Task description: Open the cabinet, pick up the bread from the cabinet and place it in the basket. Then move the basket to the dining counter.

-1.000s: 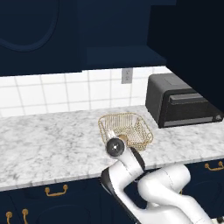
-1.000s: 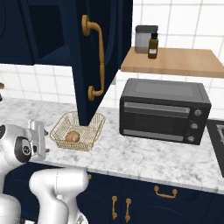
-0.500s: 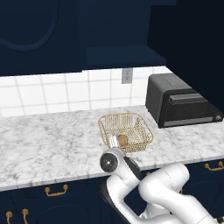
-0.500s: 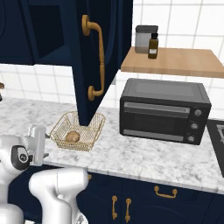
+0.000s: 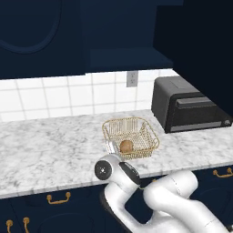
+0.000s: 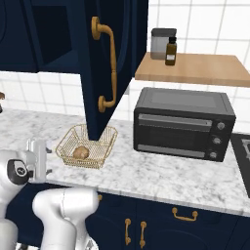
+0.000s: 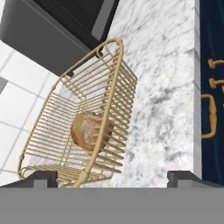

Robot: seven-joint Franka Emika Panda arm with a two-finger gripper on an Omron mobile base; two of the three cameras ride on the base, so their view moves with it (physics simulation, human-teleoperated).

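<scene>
The bread (image 5: 126, 146) lies in the basket (image 5: 152, 137) at frame centre on the tabletop (image 5: 41, 150). The pincer (image 7: 113, 176) has dropped lower toward the near rim, jaws wide and empty. The cabinet door (image 6: 103, 63) hangs open; carrying the basket comes next.

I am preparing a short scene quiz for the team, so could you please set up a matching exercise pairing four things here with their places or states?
Things:
1. small round golden-brown bread roll
2. square gold wire-mesh basket
3. black toaster oven
4. navy cabinet door with the long brass handle

Places or states:
A. swung open above the counter
B. lying inside the basket
C. on the marble worktop, beside the toaster oven
D. under the wooden shelf

Pairs: 1-B, 2-C, 3-D, 4-A
</scene>
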